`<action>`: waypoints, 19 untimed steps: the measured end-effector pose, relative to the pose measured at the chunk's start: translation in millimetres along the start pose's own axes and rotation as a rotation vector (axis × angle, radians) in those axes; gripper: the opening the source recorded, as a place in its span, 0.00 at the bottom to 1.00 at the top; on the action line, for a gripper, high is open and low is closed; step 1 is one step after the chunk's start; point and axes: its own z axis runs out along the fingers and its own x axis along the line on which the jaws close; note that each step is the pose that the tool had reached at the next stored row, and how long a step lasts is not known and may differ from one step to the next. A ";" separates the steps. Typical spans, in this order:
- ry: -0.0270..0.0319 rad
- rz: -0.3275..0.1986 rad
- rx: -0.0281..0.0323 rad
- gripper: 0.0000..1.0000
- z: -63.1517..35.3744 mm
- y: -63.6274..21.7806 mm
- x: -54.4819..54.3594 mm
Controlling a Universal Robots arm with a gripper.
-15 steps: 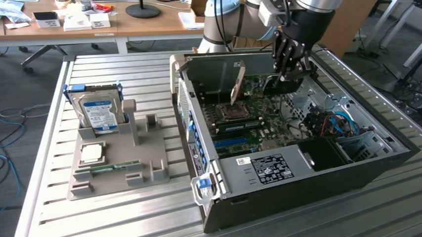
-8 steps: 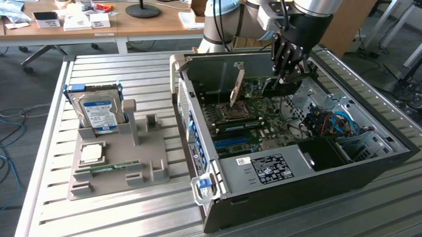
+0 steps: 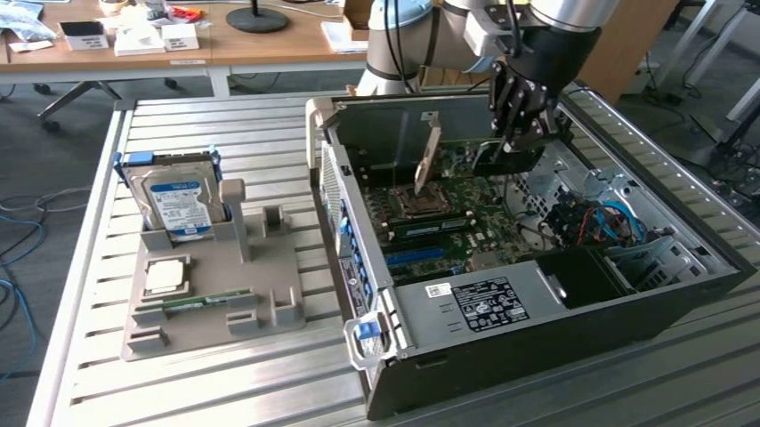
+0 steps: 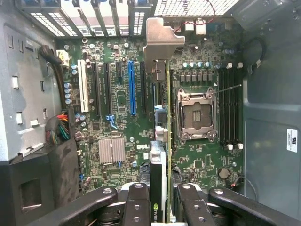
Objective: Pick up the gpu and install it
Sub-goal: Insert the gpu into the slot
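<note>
The gpu [image 4: 168, 141] shows edge-on in the wrist view as a thin green card with a black cooler [image 4: 157, 188] and a silver end bracket [image 4: 162, 42]. My gripper [image 4: 164, 209] is shut on it, one black finger [image 4: 136, 205] on each face. In the exterior view my gripper [image 3: 522, 140] reaches down into the open computer case [image 3: 356, 267] and holds the gpu [image 3: 499, 162] upright over the motherboard [image 3: 475, 222]. The card hangs between the blue slot [image 4: 131, 87] and the CPU socket [image 4: 196, 115]. I cannot tell if its lower edge touches a slot.
Case walls [image 4: 268, 94] and the rear slot grille [image 4: 94, 16] close in around the card. A bundle of cables [image 4: 59, 129] lies beside the slots. Outside the case, a grey fixture [image 3: 214, 294] holds a hard drive [image 3: 178, 200], a CPU [image 3: 166, 274] and a memory stick [image 3: 196, 302].
</note>
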 end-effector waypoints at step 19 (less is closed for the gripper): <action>0.0002 0.000 -0.0001 0.27 11.9 4.3 1.6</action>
